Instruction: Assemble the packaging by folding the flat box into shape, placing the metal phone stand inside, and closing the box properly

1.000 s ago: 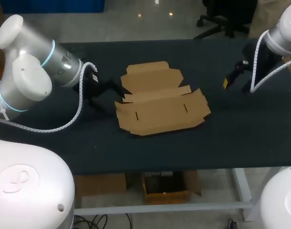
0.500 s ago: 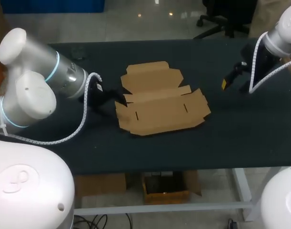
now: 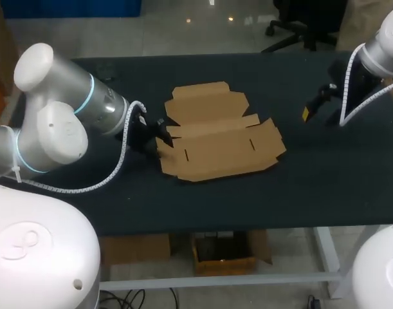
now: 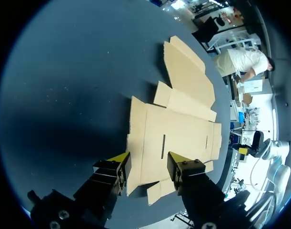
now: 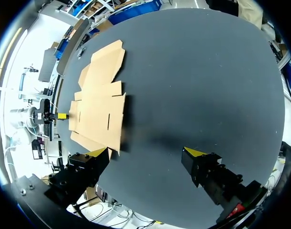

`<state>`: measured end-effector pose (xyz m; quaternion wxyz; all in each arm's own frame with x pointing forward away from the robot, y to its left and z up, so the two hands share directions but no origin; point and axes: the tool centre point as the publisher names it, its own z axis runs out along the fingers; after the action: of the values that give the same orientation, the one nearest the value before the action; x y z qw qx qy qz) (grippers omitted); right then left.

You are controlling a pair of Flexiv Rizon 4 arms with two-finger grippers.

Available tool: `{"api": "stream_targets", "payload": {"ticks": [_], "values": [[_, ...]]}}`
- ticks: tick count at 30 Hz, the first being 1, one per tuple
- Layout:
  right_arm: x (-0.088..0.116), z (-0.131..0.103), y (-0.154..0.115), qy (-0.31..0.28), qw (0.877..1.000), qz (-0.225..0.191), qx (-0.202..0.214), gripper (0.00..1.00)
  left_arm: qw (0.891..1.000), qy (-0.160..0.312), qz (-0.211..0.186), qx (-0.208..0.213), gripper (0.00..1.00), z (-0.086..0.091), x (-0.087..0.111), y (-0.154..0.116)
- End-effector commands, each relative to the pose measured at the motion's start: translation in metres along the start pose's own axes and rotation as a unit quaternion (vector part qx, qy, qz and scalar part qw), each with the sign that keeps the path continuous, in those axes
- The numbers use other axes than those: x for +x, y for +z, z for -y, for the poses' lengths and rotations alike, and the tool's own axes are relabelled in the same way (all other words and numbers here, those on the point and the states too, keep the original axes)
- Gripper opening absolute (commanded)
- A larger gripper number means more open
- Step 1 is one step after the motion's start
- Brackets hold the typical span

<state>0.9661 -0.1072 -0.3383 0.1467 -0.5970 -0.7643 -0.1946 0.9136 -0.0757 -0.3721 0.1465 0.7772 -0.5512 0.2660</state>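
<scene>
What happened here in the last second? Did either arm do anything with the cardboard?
The left arm swung in toward the flat box, bringing the left gripper to the box's left edge. Its fingers are open on either side of that edge, with nothing gripped. The right gripper barely moved, open and well off to the right. The box lies flat, much as before.

The flat box (image 3: 217, 140) is plain brown cardboard, matt and smooth. The table (image 3: 325, 183) top looks dark and matt. The left arm (image 3: 51, 122) has glossy white shells and a satin grey metal segment.
</scene>
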Motion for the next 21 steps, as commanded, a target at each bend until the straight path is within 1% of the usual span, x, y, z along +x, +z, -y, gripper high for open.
{"api": "stream_targets", "payload": {"ticks": [1, 4, 10, 16, 18, 21], "values": [[-0.001, -0.001, -0.001, 0.000, 1.000, -0.002, 0.002, 1.00, 1.000, -0.001, -0.003, 0.001, 0.50, -0.001, -0.002, -0.003], [-0.001, -0.002, -0.001, -0.001, 1.000, -0.002, 0.003, 1.00, 1.000, -0.001, -0.008, 0.004, 0.53, -0.002, -0.003, -0.010], [-0.002, -0.003, 0.001, -0.001, 1.000, -0.004, 0.003, 1.00, 1.000, 0.006, -0.021, 0.002, 0.53, -0.004, -0.004, -0.021], [-0.002, -0.003, 0.001, -0.001, 1.000, -0.005, 0.004, 1.00, 1.000, 0.009, -0.015, -0.006, 0.54, -0.002, -0.011, -0.013], [-0.001, -0.003, 0.001, -0.001, 1.000, -0.004, 0.003, 1.00, 1.000, 0.020, -0.020, -0.008, 0.54, -0.002, -0.013, -0.010], [-0.001, -0.002, -0.001, 0.000, 1.000, -0.003, 0.003, 1.00, 0.999, 0.027, -0.026, -0.013, 0.51, 0.000, -0.016, -0.004]]}}
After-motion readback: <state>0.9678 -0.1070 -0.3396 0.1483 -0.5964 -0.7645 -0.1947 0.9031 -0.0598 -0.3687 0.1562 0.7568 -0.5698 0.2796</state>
